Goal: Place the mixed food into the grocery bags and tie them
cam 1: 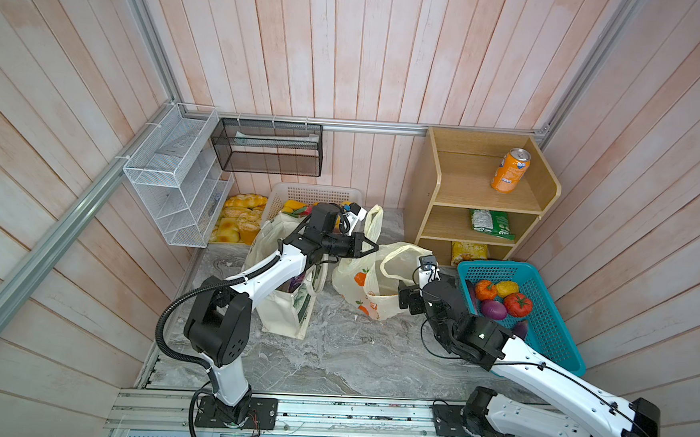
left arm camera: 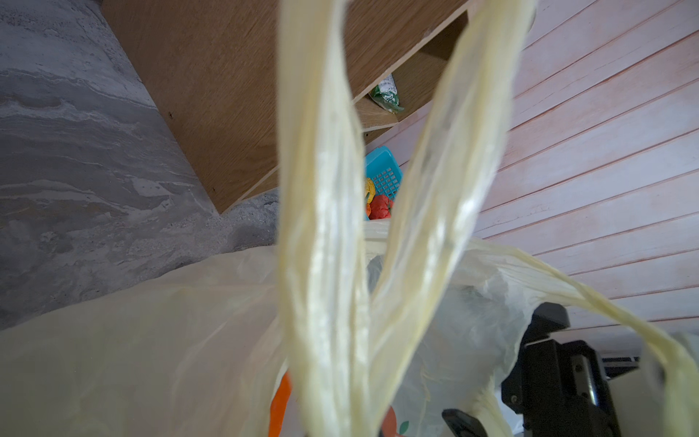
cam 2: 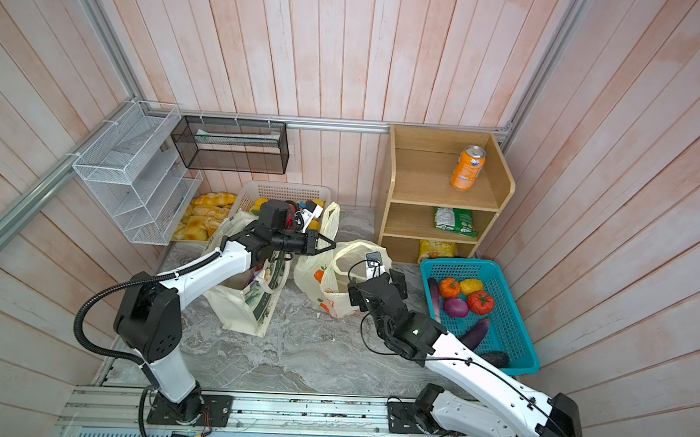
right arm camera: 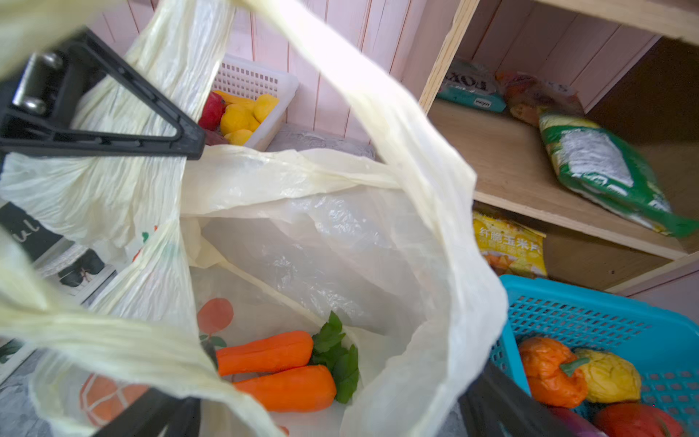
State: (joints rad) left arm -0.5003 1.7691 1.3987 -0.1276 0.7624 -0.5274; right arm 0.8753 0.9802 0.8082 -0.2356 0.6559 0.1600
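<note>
Marble tabletop (cam 1: pixel 332 351) (pink plank walls (cam 1: pixel 351 40)): left end effector (cam 1: pixel 371 246) clamps plastic bag (cam 1: pixel 353 278); right end effector (right arm camera: pixel 340 393) gapes.

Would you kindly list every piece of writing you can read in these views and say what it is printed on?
"纤脆玉米片": yellow snack packet.
"FOX", seemingly, upside down and partly cut off: teal packet.
"ul", a cursive fragment: black panel.
Too small to read: the blue logo on the orange soda can.
Blurred, unreadable: the print on the green snack packet.
</note>
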